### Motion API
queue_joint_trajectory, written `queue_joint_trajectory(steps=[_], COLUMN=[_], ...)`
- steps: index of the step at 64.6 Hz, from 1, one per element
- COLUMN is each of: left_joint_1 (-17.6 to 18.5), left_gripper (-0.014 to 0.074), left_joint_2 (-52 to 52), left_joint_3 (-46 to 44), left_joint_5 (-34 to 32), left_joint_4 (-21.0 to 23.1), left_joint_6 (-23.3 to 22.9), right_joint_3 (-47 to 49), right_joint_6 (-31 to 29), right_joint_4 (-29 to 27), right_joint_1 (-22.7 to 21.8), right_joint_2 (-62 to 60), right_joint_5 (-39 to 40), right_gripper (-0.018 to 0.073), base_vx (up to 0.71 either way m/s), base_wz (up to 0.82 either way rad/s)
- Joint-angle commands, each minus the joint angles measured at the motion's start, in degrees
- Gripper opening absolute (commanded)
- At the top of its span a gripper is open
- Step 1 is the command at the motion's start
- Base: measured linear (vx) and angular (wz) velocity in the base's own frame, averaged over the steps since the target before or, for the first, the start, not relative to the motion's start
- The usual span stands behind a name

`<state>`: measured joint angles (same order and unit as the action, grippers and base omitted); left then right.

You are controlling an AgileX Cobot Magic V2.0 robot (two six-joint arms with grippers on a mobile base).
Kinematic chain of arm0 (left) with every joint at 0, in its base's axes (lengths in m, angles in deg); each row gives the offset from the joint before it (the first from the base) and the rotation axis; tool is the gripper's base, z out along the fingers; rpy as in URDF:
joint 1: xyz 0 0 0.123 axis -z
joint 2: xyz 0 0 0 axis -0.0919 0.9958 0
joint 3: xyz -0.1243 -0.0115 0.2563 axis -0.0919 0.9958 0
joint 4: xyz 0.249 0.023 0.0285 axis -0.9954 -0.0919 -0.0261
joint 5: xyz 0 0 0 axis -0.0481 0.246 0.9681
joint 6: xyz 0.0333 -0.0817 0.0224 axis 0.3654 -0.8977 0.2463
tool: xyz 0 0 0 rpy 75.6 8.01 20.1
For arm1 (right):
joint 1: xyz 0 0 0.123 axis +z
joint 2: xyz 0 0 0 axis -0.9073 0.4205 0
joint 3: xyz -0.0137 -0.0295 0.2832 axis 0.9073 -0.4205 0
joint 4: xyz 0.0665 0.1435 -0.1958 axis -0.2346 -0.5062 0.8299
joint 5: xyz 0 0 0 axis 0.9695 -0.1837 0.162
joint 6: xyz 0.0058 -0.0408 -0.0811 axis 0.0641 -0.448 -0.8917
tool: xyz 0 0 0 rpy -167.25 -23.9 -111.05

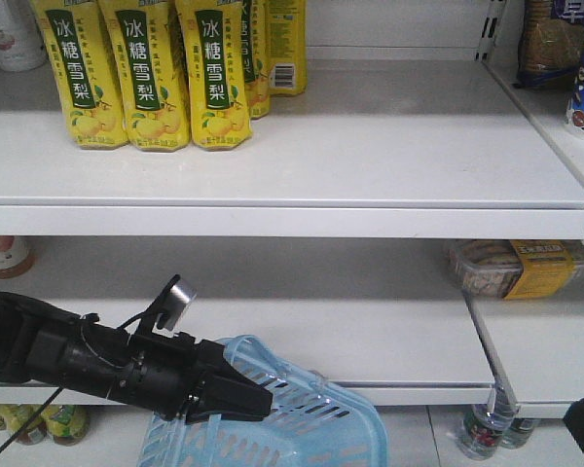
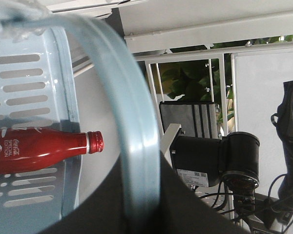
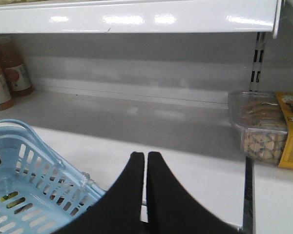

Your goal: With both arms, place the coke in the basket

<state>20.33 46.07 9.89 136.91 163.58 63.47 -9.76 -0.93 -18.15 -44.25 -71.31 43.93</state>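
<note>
left gripper (image 1: 258,401) clamped on basket (image 1: 321,413) rim; coke (image 2: 44,148) lying inside, beyond the claw. right gripper (image 3: 145,161) pressed together, empty, right of basket.

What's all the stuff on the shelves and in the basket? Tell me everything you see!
coke: one, red, lying on its side in the basket
basket: one, light blue, in front of the lower shelf, its handle at the left gripper
pear drinks: at least five, yellow, top shelf on the left
snack box: one, clear with a yellow label, middle shelf on the right
orange bottles: two, brownish orange, middle shelf on the left
water bottles: two, clear, bottom right
left gripper: one, black, at the basket handle
right gripper: one, black, fingers together, holding nothing
</note>
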Motion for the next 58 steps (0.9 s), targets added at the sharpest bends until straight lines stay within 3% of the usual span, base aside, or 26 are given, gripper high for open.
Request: queue_joint_trajectory(steps=[1, 39, 58], left_joint_1=[0.0, 0.0, 1.6], left_gripper=[-0.0006, -0.0006, -0.0006], left_joint_2=[-2.8, -2.8, -4.2], left_joint_3=[-1.4, -1.4, -0.8], left_joint_5=[6.2, 6.2, 7.7], left_joint_4=[6.1, 6.1, 4.6], left_joint_6=[1.4, 1.4, 1.4], right_joint_3=[1.6, 1.6, 1.6], right_joint_6=[0.1, 0.1, 0.1], right_joint_4=[0.5, 0.5, 0.6], right_joint_1=[-0.3, -0.3, -0.3], right_joint_2=[0.7, 0.7, 0.7], right_joint_5=[4.8, 4.7, 4.7], right_gripper=[-0.0009, -0.0009, -0.0009], base_vx=[0.0, 0.0, 0.0], base_wz=[0.0, 0.0, 0.0])
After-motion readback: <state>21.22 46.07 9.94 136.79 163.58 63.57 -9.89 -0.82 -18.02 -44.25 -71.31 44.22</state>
